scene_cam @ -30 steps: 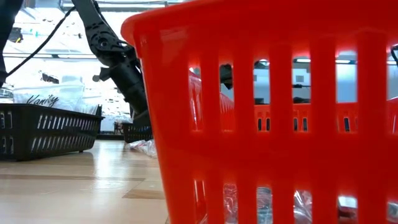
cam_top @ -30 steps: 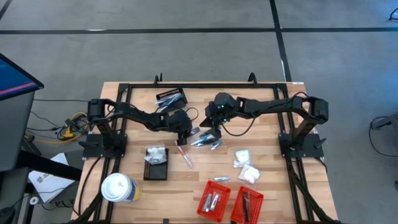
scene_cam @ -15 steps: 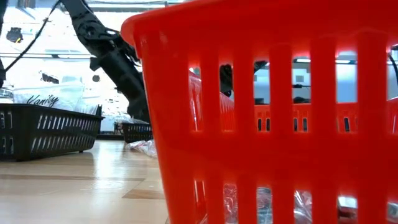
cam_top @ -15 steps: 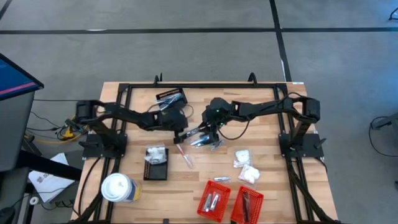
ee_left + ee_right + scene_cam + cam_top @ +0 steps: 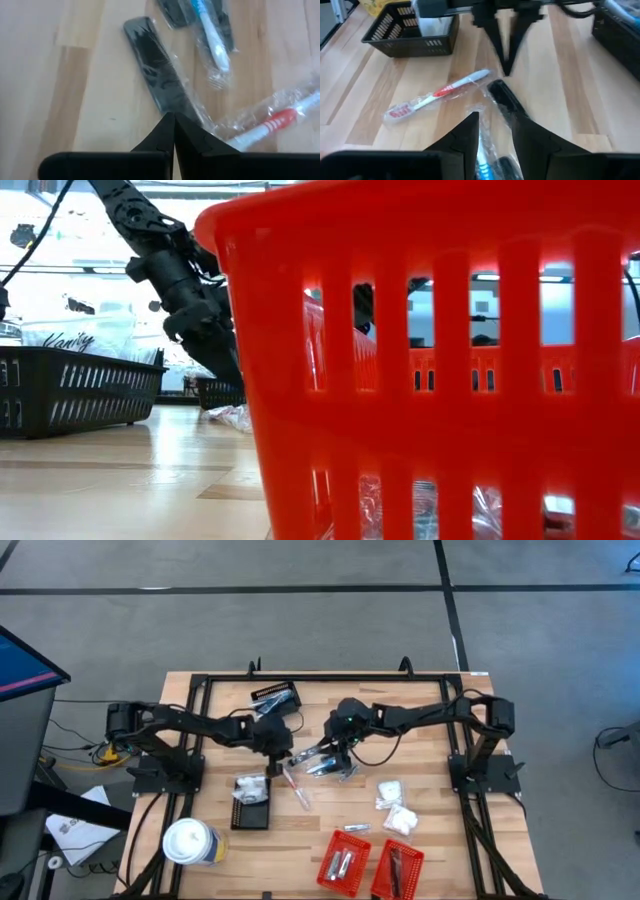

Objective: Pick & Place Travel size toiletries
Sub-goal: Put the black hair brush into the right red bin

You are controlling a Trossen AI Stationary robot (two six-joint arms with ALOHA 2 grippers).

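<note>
Fingers of right gripper [image 5: 495, 131] parted since — left gripper [image 5: 174, 131] withdrew.

L gripper [image 5: 277, 764] pulled back toward its side; R gripper [image 5: 322, 754] opened over wrapped toiletries [image 5: 325, 768].

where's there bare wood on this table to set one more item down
Bare wood lies between the black basket and the two red baskets, and between the white cup and those red baskets. The strip beside the white packets toward the right arm's base is also free. The middle is crowded: both pincers, left pincer and right pincer, meet over wrapped toothbrushes and combs.
</note>
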